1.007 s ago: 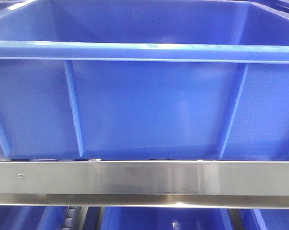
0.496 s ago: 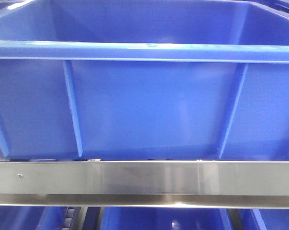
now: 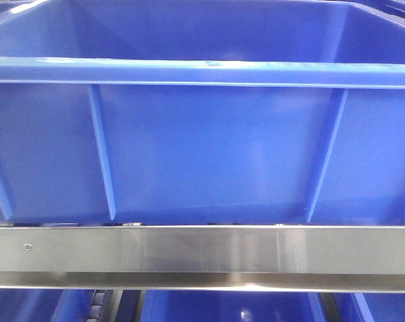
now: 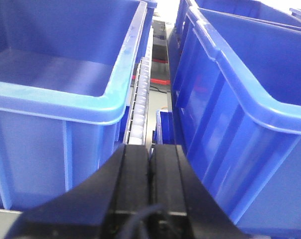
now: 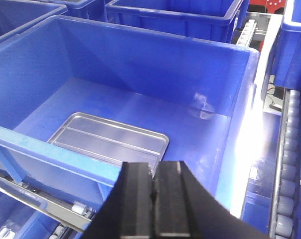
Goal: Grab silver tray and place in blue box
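The silver tray (image 5: 108, 141) lies flat on the floor of the blue box (image 5: 155, 69), near its front wall, its two long ridges showing. My right gripper (image 5: 154, 167) hovers shut and empty above the box's front rim, just this side of the tray. The front view is filled by the ribbed outer wall of the blue box (image 3: 202, 147); no tray or gripper shows there. In the left wrist view my left gripper (image 4: 150, 148) is shut on nothing, pointing along the gap between two blue crates.
A steel rail (image 3: 202, 255) runs below the box. Roller conveyor strips (image 4: 140, 99) (image 5: 287, 164) lie between crates. More blue crates stand on the left (image 4: 56, 74), the right (image 4: 250, 99) and behind (image 5: 175, 15).
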`<state>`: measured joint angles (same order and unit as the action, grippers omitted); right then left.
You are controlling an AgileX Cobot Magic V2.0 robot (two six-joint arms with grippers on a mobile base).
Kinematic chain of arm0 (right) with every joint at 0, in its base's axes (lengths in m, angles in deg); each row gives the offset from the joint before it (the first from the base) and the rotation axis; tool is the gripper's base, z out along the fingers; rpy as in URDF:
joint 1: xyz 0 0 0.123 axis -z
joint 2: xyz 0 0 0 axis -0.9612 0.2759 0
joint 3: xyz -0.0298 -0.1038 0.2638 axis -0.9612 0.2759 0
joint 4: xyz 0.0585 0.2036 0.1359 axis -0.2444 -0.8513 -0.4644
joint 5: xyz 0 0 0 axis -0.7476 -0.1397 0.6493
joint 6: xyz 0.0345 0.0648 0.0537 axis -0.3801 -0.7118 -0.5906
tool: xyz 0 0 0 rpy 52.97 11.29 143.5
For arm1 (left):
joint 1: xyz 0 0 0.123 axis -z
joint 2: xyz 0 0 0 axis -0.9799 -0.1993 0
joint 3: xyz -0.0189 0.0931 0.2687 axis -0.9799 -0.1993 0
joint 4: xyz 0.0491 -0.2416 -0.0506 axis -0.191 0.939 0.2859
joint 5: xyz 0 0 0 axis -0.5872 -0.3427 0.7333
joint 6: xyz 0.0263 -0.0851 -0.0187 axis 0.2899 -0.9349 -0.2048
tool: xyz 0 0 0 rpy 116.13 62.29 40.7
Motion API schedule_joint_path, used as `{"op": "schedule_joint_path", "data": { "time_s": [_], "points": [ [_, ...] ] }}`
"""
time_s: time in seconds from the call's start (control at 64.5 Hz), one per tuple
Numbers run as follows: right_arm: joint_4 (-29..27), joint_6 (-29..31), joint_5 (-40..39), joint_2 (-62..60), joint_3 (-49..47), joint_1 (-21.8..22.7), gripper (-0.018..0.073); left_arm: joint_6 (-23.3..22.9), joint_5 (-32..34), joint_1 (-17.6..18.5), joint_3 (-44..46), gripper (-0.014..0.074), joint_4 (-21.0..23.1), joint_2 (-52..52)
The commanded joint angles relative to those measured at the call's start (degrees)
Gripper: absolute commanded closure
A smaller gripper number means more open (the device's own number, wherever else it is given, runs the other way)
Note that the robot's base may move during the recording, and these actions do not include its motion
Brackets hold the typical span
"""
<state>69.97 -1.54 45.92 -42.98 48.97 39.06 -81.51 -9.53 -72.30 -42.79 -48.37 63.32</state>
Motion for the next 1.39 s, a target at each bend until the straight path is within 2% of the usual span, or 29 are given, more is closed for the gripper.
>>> {"op": "schedule_joint_path", "data": {
  "time_s": [0.0, 0.201, 0.279, 0.372, 0.465, 0.527, 0.62, 0.744, 0.945, 0.992, 1.379],
  "points": [
    [1.8, 0.6, -4.6, 0.5, -1.5, 0.0, 0.0503, 0.1, 5.3, 0.0, 0.2, 0.0689, 0.5, 1.1],
    [1.8, 0.6, -4.5, 0.5, -1.5, 0.0, 0.0503, 0.1, 5.3, 0.0, 0.2, 0.0689, 0.5, 1.1],
    [0.8, 1.7, -6.2, 0.5, -0.2, 2.6, 0.0503, 0.1, 5.3, 0.0, 0.2, 0.0689, 0.5, 1.1],
    [-7.3, 8.0, -9.9, 0.2, 2.4, 10.8, 0.0503, 0.1, 5.3, 0.0, 0.2, 0.0689, 0.5, 1.1],
    [-16.5, 18.0, -14.1, -1.8, 6.6, 20.3, 0.0503, 0.1, 5.3, 0.0, 0.2, 0.0689, 0.5, 1.1],
    [-21.4, 22.2, -17.3, -4.0, 10.1, 26.4, 0.0503, 0.1, 5.3, 0.0, 0.2, 0.0689, 0.5, 1.1],
    [-23.6, 23.9, -23.6, -7.8, 17.2, 33.0, 0.0503, 0.1, 5.3, 0.0, 0.2, 0.0689, 0.5, 1.1],
    [-25.1, 23.6, -29.7, -12.8, 25.6, 38.1, 0.0503, 0.1, 5.3, 0.0, 0.2, 0.0689, 0.5, 1.1],
    [-25.4, 23.6, -37.5, -18.8, 35.8, 39.5, 0.0503, 0.1, 5.3, 0.0, 0.2, 0.0689, 0.5, 1.1],
    [-25.4, 23.6, -35.4, -18.6, 35.5, 39.5, 0.0503, 0.1, 5.3, 0.0, 0.2, 0.0689, 0.5, 1.1],
    [-25.4, 23.6, -35.2, -18.7, 35.6, 39.5, 0.0503, 0.1, 5.3, 0.0, 0.2, 0.0689, 0.5, 1.1]
  ]
}}
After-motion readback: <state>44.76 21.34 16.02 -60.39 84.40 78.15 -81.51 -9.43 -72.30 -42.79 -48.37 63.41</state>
